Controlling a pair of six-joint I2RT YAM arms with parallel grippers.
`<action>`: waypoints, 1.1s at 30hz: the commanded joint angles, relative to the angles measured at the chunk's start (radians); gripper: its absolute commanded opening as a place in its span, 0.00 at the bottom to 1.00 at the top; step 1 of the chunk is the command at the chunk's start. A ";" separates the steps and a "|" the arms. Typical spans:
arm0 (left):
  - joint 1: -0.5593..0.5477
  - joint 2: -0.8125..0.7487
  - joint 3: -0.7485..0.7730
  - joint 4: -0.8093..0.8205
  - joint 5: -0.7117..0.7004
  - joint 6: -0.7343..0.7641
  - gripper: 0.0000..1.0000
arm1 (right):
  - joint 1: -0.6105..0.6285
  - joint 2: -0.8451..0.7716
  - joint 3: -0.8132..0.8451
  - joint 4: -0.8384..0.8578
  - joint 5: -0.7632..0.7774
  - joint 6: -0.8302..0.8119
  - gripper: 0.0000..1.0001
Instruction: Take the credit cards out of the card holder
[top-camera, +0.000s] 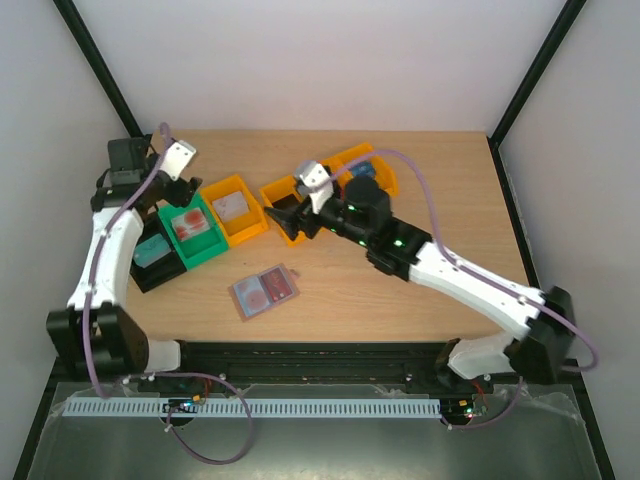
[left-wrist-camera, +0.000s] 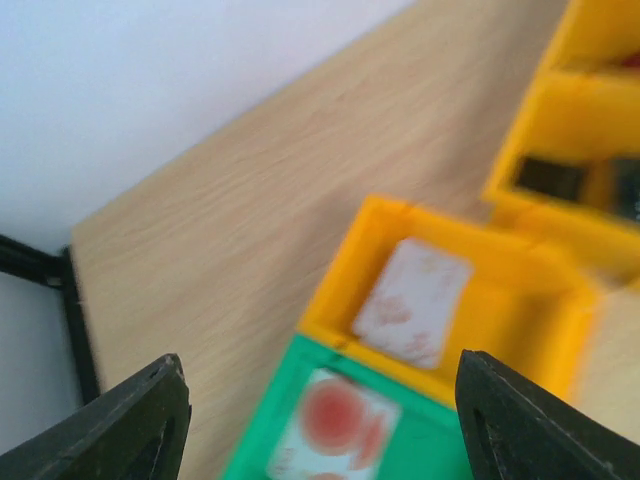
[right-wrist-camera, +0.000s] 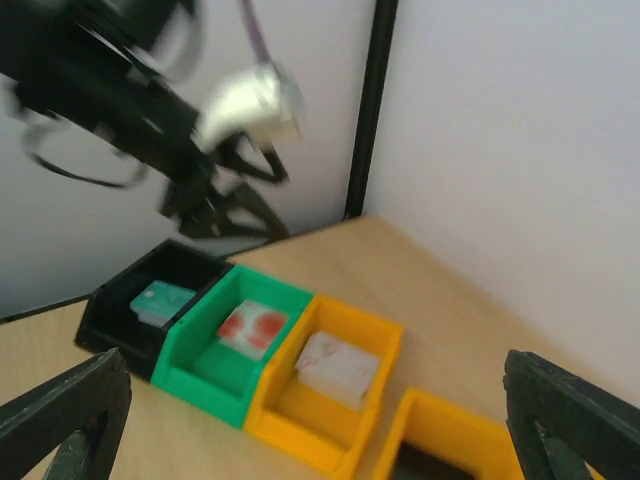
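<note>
My left gripper has its fingers spread wide with nothing between them, above the green bin. My right gripper is also wide apart and empty. The card holder lies flat on the table, nearer the bases, well apart from both.
</note>
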 joint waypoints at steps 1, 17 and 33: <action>-0.005 -0.143 -0.050 -0.224 0.263 -0.566 0.73 | -0.001 0.168 0.077 -0.145 0.062 0.320 0.99; -0.234 -0.401 -0.735 0.127 0.211 -1.297 0.80 | 0.066 0.495 0.001 -0.401 0.157 0.537 0.91; -0.303 -0.306 -1.041 0.523 0.210 -1.502 0.96 | 0.065 0.623 -0.022 -0.323 -0.115 0.523 0.78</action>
